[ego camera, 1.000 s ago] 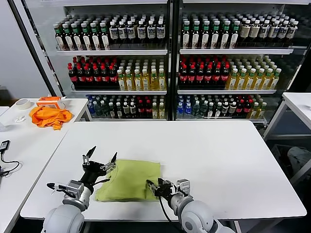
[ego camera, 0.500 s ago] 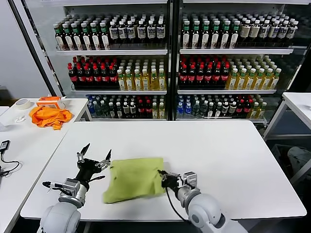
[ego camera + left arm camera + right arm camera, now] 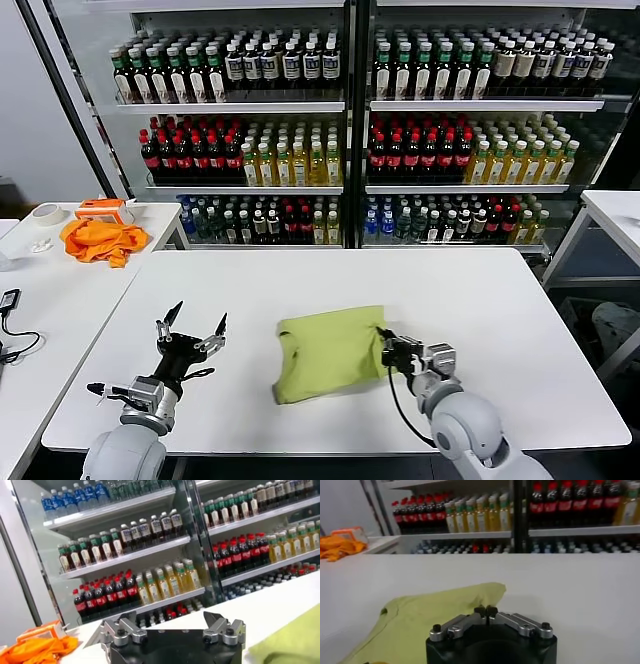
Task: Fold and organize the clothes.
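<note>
The lime T-shirt (image 3: 330, 350) lies folded in a compact bundle on the white table (image 3: 470, 300), near its front middle. My right gripper (image 3: 386, 347) is at the shirt's right edge, shut on the fabric. In the right wrist view its fingertips (image 3: 486, 611) meet at the shirt (image 3: 435, 615), which spreads beyond them. My left gripper (image 3: 198, 318) is open and empty, raised above the table to the left of the shirt and apart from it. In the left wrist view the left gripper (image 3: 172, 625) stands wide open, with a corner of the shirt (image 3: 295, 640) off to one side.
A bright orange cloth (image 3: 100, 240), an orange box (image 3: 103, 208) and a tape roll (image 3: 46, 213) lie on a side table at the far left. A black device with a cable (image 3: 10, 300) lies there too. Glass-door coolers with bottles (image 3: 340, 130) stand behind the table.
My right gripper has dragged the shirt to the right across the table, from front left toward the middle. My left gripper stayed open and drew back slightly left, now apart from the shirt.
</note>
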{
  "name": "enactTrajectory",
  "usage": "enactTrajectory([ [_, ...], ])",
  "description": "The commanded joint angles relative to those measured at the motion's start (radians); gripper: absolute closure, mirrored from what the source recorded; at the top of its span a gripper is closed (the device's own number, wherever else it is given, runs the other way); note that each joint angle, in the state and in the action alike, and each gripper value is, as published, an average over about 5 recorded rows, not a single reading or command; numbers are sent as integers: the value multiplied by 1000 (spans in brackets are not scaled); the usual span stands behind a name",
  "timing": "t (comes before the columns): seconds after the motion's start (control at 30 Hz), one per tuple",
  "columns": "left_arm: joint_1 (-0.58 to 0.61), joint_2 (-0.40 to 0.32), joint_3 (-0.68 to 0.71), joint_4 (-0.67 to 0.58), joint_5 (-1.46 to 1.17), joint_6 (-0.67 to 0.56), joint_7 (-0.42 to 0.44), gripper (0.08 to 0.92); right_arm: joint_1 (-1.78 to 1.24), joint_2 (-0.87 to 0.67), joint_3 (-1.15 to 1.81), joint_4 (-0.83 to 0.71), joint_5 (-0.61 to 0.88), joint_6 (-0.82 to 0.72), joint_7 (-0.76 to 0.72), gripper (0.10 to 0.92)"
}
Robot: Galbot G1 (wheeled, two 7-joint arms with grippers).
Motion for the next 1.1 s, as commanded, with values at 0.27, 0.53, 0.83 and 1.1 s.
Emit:
enactTrajectory([
  [0.27,-6,1,23,26,1,-58,26,177,-180,9,132,39,-201,-7,20,920],
  [0.53,-17,-6,23,32,-4,-56,37,177,-162,-12,152,42,-248,54,-10,882],
  [0.83,-32,-44,28,51,-4,-102,71,177,-181,-42,247,108,-327,120,-25,629],
  [1.1,-37,-43,35,25,17,-133,102,177,-169,-56,351,72,-294,182,-56,413],
])
